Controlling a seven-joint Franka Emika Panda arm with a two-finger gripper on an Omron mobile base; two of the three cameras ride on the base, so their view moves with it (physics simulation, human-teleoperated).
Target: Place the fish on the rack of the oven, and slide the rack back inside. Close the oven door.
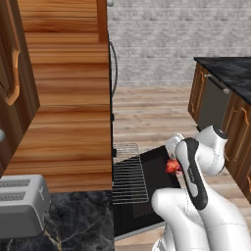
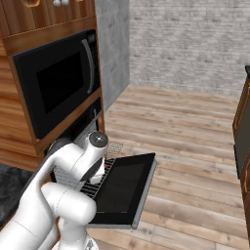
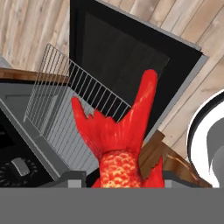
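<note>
My gripper (image 3: 115, 181) is shut on the red-orange fish (image 3: 119, 144), whose forked tail sticks out ahead of the hand. In the left base view the fish (image 1: 171, 166) hangs just above the open oven door (image 1: 139, 215), to the right of the pulled-out rack (image 1: 128, 174). The hand view looks down on the wire rack (image 3: 61, 109) sticking out of the oven (image 3: 17, 164) over the dropped door (image 3: 118, 52). In the right base view my arm covers part of the rack (image 2: 111, 150), and the door (image 2: 122, 188) lies flat and open.
A black microwave (image 2: 58, 83) sits above the oven. A silver toaster (image 1: 22, 206) stands on the dark marble counter (image 1: 78, 220) at lower left. Wood cabinets with a dark top (image 1: 220, 100) stand to the right across the plank floor (image 2: 195, 146).
</note>
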